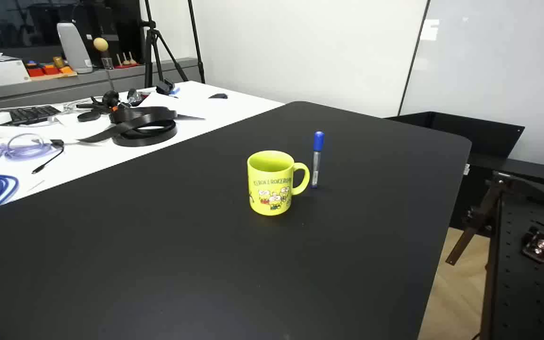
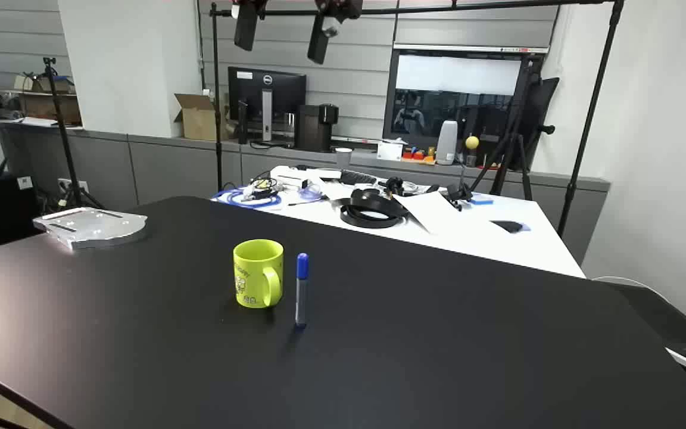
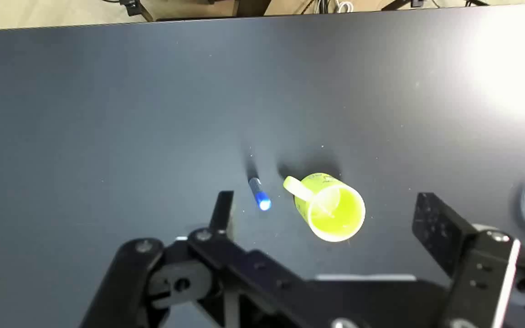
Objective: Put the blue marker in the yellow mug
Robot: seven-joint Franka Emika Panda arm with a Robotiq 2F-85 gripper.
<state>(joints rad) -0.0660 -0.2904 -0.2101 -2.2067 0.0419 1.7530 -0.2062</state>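
The blue marker stands upright on its end on the black table, blue cap up, in both exterior views (image 1: pixel 317 163) (image 2: pixel 302 292) and in the wrist view (image 3: pixel 259 193). The yellow mug stands upright close beside it, apart from it, with its handle on the marker's side, in both exterior views (image 1: pixel 270 189) (image 2: pixel 250 279) and in the wrist view (image 3: pixel 335 214). The mug's visible inside looks empty in the wrist view. My gripper (image 3: pixel 326 195) is wide open and empty, high above both. Its fingers also show at the top edge of an exterior view (image 2: pixel 280 55).
The black table (image 1: pixel 182 264) bears both things. A silver metal plate (image 2: pixel 96 226) lies at its far left in an exterior view. A white table (image 2: pixel 492 238) with cables and a black strap roll (image 2: pixel 373 208) adjoins it. A black perforated bench (image 1: pixel 536 283) stands beyond a gap.
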